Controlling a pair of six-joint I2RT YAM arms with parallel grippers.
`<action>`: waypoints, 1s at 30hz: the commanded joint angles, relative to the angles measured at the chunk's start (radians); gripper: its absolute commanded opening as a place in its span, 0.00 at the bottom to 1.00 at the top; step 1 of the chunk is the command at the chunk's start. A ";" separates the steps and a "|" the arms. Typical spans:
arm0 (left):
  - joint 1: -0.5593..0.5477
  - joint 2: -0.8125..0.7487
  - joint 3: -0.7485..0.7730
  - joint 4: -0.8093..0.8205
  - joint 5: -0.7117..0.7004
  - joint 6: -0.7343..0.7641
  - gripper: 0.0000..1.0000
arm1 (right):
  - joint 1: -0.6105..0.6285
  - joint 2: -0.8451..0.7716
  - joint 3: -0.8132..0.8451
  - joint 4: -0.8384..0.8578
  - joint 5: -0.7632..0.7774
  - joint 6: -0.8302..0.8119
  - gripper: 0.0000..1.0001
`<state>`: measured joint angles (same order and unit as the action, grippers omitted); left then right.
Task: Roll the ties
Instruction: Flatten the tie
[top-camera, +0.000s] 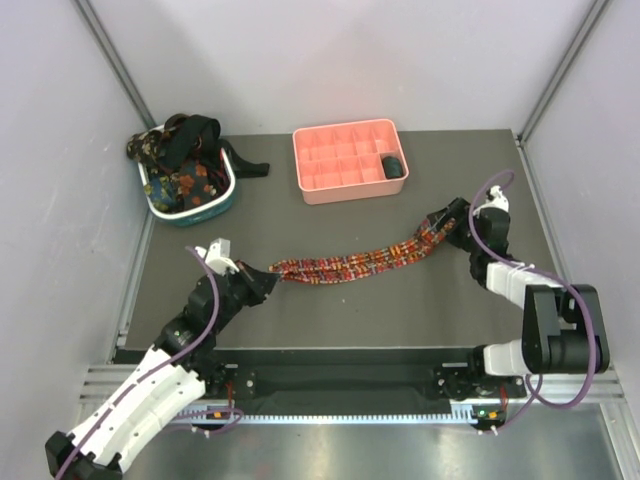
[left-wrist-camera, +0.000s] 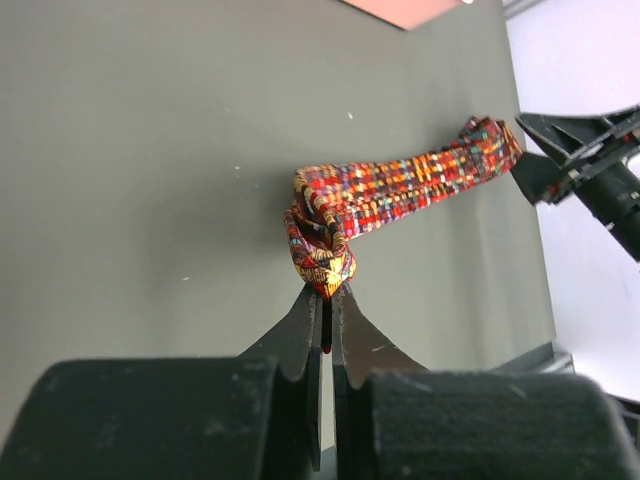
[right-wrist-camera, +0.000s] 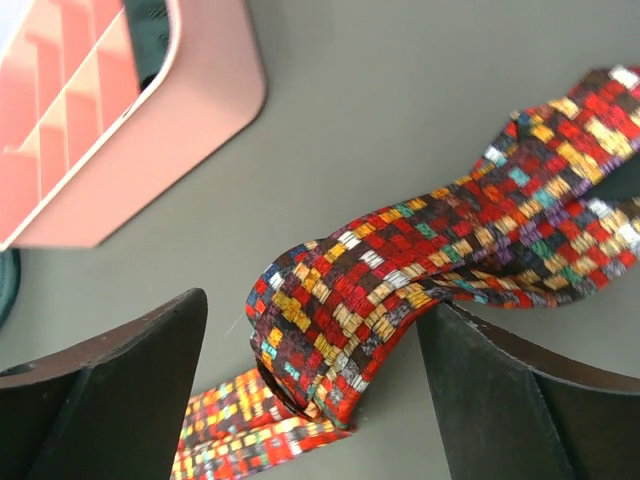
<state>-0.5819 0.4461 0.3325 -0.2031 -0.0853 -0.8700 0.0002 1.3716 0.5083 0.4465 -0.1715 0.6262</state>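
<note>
- Pinching with my left gripper (left-wrist-camera: 326, 298), I hold one tip of the plaid tie (left-wrist-camera: 400, 190). The fingers are pressed flat together on the cloth, and the tie's end curls into a small loop just beyond them.
- My right gripper (right-wrist-camera: 312, 310) stands open, one finger on each side of the tie's other end. That end is folded over on itself between them. The cloth reaches one finger and lies apart from the other.
- Between my two grippers the tie stretches above the table (top-camera: 330, 320), doubled along its length. It runs from near left to slightly farther right.
- Beyond the tie's right half, toward the far edge, sits the pink tray (top-camera: 350, 194). A dark bundle (top-camera: 393, 166) lies in a compartment at its right end — I cannot tell what it is.
- In the far left corner is the basket (top-camera: 228, 200), well apart from my left gripper. It is heaped with dark ties (top-camera: 185, 150), some floral, some black. One black end hangs over the rim onto the table.
</note>
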 joint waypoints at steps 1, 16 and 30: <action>0.004 -0.029 0.023 -0.062 -0.067 -0.001 0.00 | -0.040 -0.006 0.004 -0.005 0.029 0.053 0.86; 0.004 -0.076 0.099 -0.295 -0.284 -0.038 0.00 | -0.163 0.265 0.048 0.066 -0.088 0.201 0.93; 0.005 -0.125 0.027 -0.294 -0.343 -0.101 0.04 | -0.209 0.365 0.202 -0.037 -0.019 0.193 0.33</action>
<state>-0.5819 0.3447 0.3843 -0.5098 -0.4004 -0.9455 -0.1879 1.7073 0.6636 0.4324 -0.2062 0.8219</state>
